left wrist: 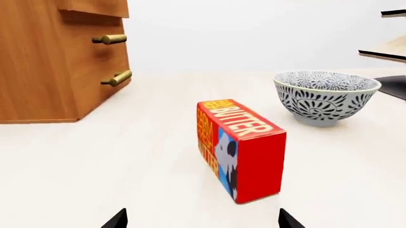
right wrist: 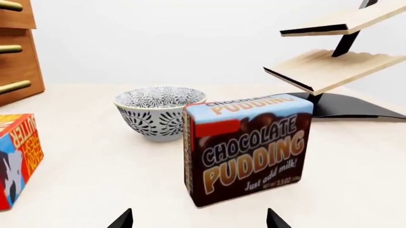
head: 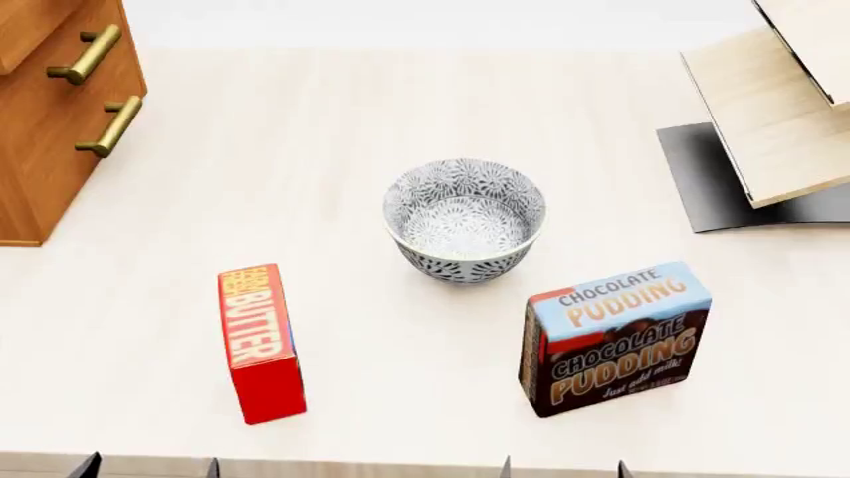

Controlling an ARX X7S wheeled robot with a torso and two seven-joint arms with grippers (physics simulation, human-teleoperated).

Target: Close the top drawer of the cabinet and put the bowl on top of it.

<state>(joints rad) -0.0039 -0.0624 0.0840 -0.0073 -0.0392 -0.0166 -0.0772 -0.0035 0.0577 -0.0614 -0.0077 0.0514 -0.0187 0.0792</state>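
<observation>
The orange-brown cabinet (head: 40, 169) stands at the far left of the head view. Its top drawer (head: 30, 25) juts out past the two fronts below it; the wrist views show it as the top drawer (left wrist: 95, 7) and the top drawer (right wrist: 19, 19). The patterned bowl (head: 465, 219) sits upright in the middle of the table, also seen as the bowl (left wrist: 326, 97) and the bowl (right wrist: 159, 111). My left gripper (head: 149, 468) and right gripper (head: 563, 468) are at the near table edge, both open and empty, well short of the bowl. Only the tips show in the wrist views: left gripper (left wrist: 203, 223), right gripper (right wrist: 199, 221).
A red butter box (head: 259, 344) stands on edge in front of the left gripper. A chocolate pudding box (head: 618, 339) stands upright in front of the right gripper, right of the bowl. A pale wood shelf (head: 777, 110) on a black base fills the far right.
</observation>
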